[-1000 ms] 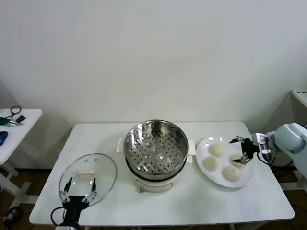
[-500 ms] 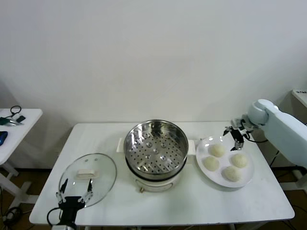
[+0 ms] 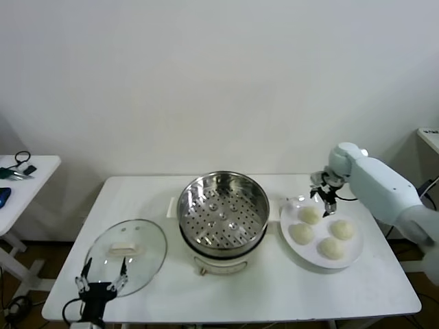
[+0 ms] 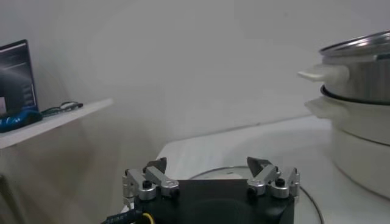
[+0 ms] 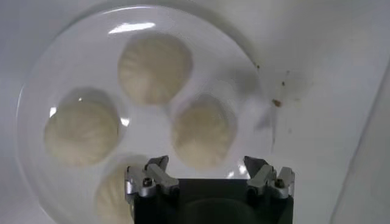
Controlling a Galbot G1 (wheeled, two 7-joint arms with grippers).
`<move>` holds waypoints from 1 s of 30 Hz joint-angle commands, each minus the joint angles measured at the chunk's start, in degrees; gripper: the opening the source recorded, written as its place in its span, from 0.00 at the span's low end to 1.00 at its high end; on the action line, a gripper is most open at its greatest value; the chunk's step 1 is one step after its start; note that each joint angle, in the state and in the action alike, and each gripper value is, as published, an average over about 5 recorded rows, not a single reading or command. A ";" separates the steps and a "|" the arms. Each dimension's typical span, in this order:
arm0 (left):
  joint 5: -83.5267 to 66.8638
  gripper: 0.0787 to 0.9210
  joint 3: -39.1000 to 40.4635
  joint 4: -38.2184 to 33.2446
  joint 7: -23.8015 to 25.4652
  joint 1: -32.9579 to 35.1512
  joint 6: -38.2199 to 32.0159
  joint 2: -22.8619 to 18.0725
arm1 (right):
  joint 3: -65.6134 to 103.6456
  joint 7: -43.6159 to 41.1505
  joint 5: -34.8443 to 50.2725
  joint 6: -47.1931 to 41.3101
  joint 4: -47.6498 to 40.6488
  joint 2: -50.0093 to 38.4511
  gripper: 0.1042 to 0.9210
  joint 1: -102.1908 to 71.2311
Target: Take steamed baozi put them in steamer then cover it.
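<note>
Four cream-white baozi lie on a white plate (image 3: 357,245) at the table's right; one is the bun nearest the steamer (image 3: 309,214). In the right wrist view the buns (image 5: 155,67) (image 5: 82,132) fill the plate (image 5: 61,67), and one bun (image 5: 203,131) lies just ahead of the jaws. My right gripper (image 3: 322,194) (image 5: 207,167) is open and empty, above the plate's far edge by that bun. The steel steamer (image 3: 223,212) (image 4: 359,91) stands empty mid-table. The glass cover (image 3: 126,255) lies flat at the front left. My left gripper (image 3: 101,282) (image 4: 210,164) is open, above the cover's near edge.
A small side table (image 3: 27,175) with dark items stands off to the left. Another table corner (image 3: 429,133) shows at the far right. The white table (image 3: 274,288) has bare surface in front of the steamer and plate.
My right arm has swung from the plate's right side across to its far edge, beside the bun at the back of the plate. My left gripper has drawn back slightly toward the table's front edge.
</note>
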 commanded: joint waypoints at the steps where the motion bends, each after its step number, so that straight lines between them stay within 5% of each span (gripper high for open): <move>1: 0.09 0.88 -0.09 0.15 0.00 -0.13 0.11 -0.06 | 0.16 -0.30 -1.96 1.08 -4.60 3.08 0.88 -0.48; 16: 0.12 0.88 -0.02 0.76 -0.26 -0.14 0.01 -0.14 | 3.92 0.05 -5.27 2.27 -9.97 7.37 0.88 -1.29; 30: 0.09 0.88 -0.24 1.27 -0.62 0.10 -0.21 -0.07 | 4.95 -1.20 -6.24 3.29 -10.67 8.12 0.74 -1.01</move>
